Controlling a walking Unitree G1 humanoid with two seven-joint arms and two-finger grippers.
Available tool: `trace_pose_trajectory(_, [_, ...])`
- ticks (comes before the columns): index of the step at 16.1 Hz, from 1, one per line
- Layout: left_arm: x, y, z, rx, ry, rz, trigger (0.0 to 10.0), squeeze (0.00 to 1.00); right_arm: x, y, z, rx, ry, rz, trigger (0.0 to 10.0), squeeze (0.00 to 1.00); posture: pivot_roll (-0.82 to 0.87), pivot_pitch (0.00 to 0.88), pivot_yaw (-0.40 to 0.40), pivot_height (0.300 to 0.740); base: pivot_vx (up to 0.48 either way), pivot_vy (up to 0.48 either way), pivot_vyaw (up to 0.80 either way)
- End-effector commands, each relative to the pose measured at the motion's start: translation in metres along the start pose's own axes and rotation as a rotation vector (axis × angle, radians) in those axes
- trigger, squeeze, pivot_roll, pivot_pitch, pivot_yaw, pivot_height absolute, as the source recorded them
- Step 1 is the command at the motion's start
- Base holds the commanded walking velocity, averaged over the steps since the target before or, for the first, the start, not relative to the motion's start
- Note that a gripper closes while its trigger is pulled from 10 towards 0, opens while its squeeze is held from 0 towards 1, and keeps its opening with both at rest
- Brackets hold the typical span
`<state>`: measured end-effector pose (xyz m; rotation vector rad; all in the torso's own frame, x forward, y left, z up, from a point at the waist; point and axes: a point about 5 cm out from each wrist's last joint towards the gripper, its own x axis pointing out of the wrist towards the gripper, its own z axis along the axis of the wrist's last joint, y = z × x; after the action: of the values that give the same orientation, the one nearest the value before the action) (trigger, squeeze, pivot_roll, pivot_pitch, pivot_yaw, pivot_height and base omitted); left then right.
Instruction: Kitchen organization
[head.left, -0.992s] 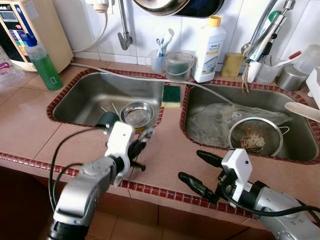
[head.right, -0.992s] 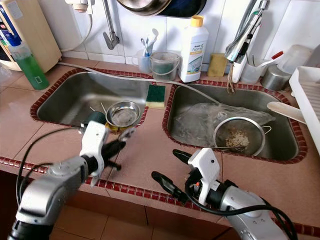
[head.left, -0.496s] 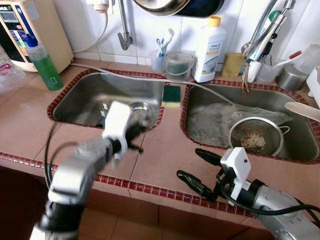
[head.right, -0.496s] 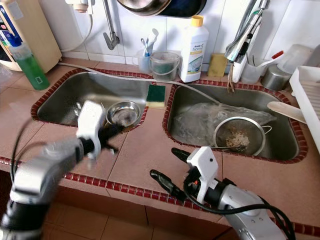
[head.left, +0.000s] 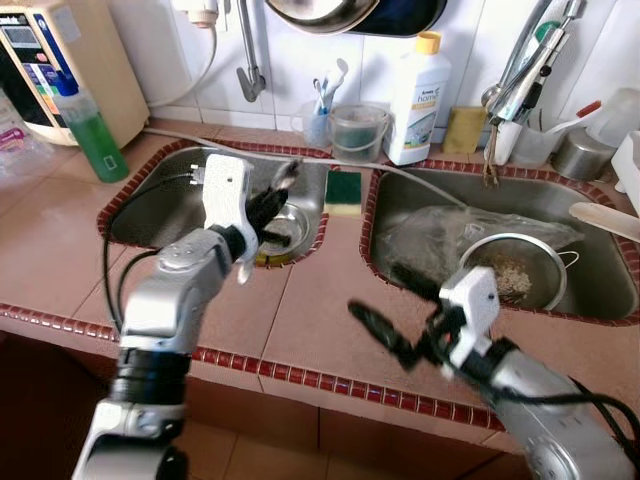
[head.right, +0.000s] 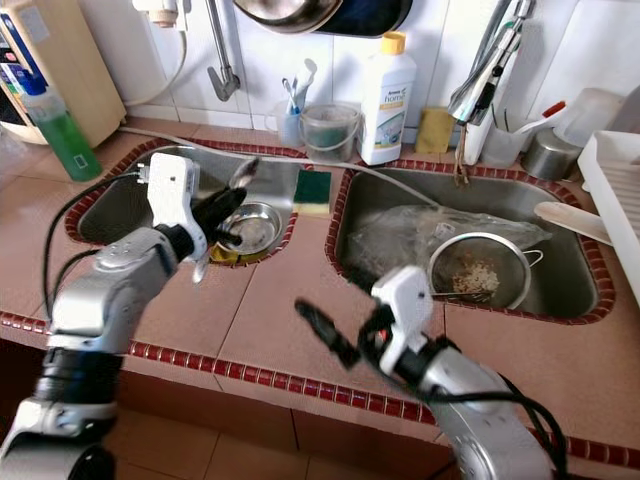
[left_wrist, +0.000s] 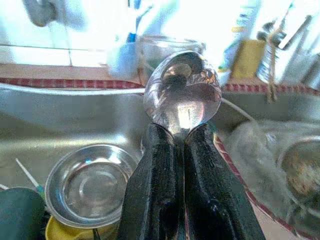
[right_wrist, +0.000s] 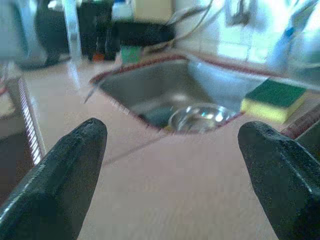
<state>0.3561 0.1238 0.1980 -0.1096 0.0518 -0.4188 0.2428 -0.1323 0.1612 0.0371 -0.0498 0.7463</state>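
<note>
Two stainless steel sink basins are set into a pinkish tiled counter edged with small red tiles; the left basin holds a small round steel bowl sitting on something yellow, and the right basin holds a crumpled clear plastic sheet and a round wire-mesh strainer with food scraps in it; a green-and-yellow sponge lies on the divider between them. Above the left basin the left gripper has its black fingers pinched tight on a shiny metal spoon, bowl end pointing away toward the back wall; the right gripper hovers over the front of the counter, its fingers spread wide and holding nothing. Judging by the raised spoon, the step in hand is probably carrying it to a holder such as the translucent cup with toothbrushes by the wall, though the motion blur leaves that uncertain; doing it well means keeping the pinch firm on the slippery handle, travelling level above the red rim, and lowering handle-first before letting go.
</note>
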Motion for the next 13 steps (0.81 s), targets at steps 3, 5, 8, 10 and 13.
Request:
trace_pose_trajectory(3, [0.007,0.008,-0.001,0.014,-0.040,0.044,10.0,0.00,0.006,-0.004,0.006,0.012,-0.059,-0.071,10.0,0.00,-0.23,0.038,0.079,0.740,0.000,0.000,0.00])
trace_pose_trajectory(5, [0.014,0.009,0.000,0.009,-0.050,0.041,10.0,0.00,0.011,-0.003,0.010,0.026,-0.095,-0.090,10.0,0.00,-0.23,0.034,0.079,0.740,0.000,0.000,0.00])
trace_pose_trajectory(8, [0.022,0.012,0.008,0.036,-0.077,0.012,10.0,0.00,0.014,0.001,0.016,0.044,-0.138,-0.094,10.0,0.00,-0.24,0.043,0.088,0.740,0.000,0.000,0.00])
trace_pose_trajectory(10, [0.029,0.012,0.016,0.075,-0.092,-0.041,10.0,0.00,0.014,0.006,0.022,0.062,-0.168,-0.095,10.0,0.00,-0.25,0.056,0.100,0.740,0.000,0.000,0.00])
trace_pose_trajectory(13, [0.034,0.011,0.020,0.120,-0.085,-0.078,10.0,0.00,0.013,0.015,0.027,0.086,-0.193,-0.087,10.0,0.00,-0.25,0.080,0.113,0.740,0.000,0.000,0.00])
